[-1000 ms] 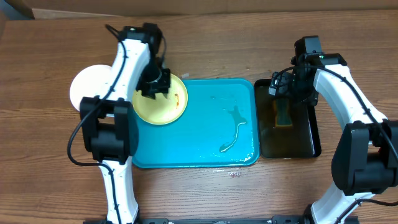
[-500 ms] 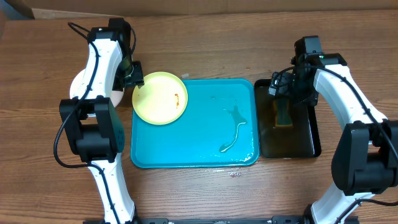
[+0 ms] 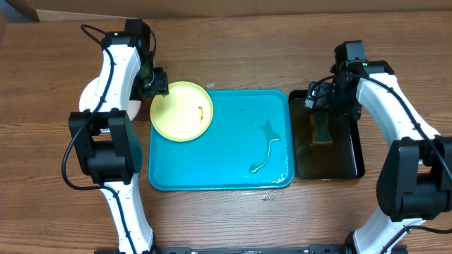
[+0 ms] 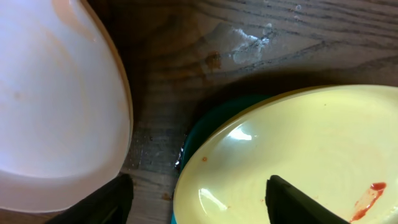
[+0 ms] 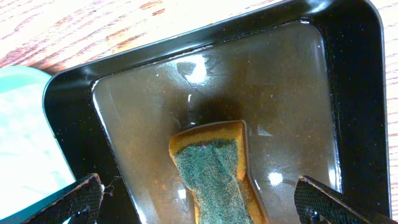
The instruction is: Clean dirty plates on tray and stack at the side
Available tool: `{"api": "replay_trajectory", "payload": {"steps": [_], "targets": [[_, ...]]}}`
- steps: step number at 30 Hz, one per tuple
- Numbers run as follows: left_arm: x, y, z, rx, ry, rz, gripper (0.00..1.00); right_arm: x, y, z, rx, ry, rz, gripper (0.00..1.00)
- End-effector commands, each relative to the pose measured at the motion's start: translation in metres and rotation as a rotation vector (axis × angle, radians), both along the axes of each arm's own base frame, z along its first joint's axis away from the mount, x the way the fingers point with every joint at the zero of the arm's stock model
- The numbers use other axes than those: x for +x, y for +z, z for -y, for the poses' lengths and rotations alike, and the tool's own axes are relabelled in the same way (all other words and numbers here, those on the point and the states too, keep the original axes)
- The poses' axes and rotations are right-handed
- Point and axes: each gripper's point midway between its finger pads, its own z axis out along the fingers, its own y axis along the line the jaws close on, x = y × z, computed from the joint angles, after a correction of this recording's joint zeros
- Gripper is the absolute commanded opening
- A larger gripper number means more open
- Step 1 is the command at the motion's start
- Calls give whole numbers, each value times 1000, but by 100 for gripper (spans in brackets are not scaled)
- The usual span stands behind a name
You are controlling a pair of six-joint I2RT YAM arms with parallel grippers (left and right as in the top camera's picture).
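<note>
Left gripper point(image 4: 197, 190) — fingers point(image 4: 298, 202) apart — moved from over the lime plate point(image 3: 180, 113) to its edge; right gripper point(image 5: 199, 186), also apart, unmoved.

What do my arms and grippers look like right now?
Left arm and right arm match: white rounded shells, bulky black joint housings, thin black cables looping alongside. A small green light shows on the right arm's upper end. Fingers are black, tapered and matte.

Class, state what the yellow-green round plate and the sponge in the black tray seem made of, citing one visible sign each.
Yellow-green round plate: probably glossy plastic or melamine; sharp highlights, smooth surface. Green-topped sponge: seemingly tan foam under a scouring layer; fibrous texture.
</note>
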Motion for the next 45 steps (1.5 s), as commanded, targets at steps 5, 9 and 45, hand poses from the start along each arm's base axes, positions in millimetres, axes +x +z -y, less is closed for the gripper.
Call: {"api": "replay_trajectory", "payload": {"steps": [5,9,45], "targets": [[-9,-29,8,-6,-117,-37,73,8,15,-1,9,0,46,100],[-10,-32,15,-45,-131,-37,73,8,15,-1,9,0,46,100],[-79,-30,141,-281,-377,-248,70,8,15,-1,9,0,46,100]]}}
